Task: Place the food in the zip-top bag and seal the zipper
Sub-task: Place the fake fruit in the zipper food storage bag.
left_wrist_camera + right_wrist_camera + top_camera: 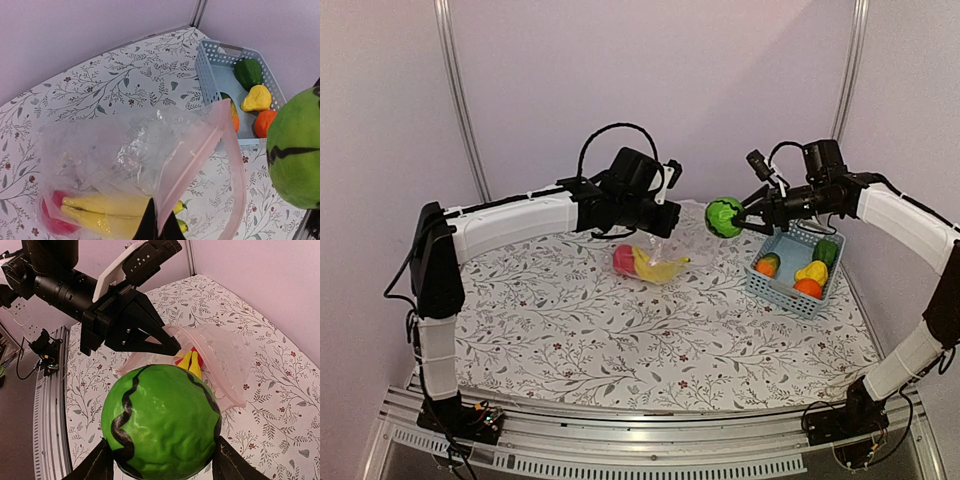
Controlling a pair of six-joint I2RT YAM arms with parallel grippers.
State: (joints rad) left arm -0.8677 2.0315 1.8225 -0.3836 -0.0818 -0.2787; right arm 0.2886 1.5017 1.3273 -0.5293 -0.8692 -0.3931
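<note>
Loading step: my left claw (159, 227) pinches the zip-top bag (125, 150) by its rim while my right claw (161, 467), grasping a toy watermelon (160, 425), must next reach the bag's mouth.

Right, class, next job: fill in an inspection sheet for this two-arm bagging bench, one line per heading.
Surface: floral tablecloth, lying flat, no spills seen.
Job's things: zip-top bag held up by its mouth, zipper unsealed; bananas and a red piece inside; green melon in the air beside the mouth; four pieces lie in the basket.
Clutter: nothing seen apart from that light-blue basket.
Grippers: left gripper shut on the bag's edge; right gripper shut on the melon.
Cables: black loop above the left wrist; thin leads at the bases.
Surroundings: pale walls, metal posts, aluminium rail at the near edge.
</note>
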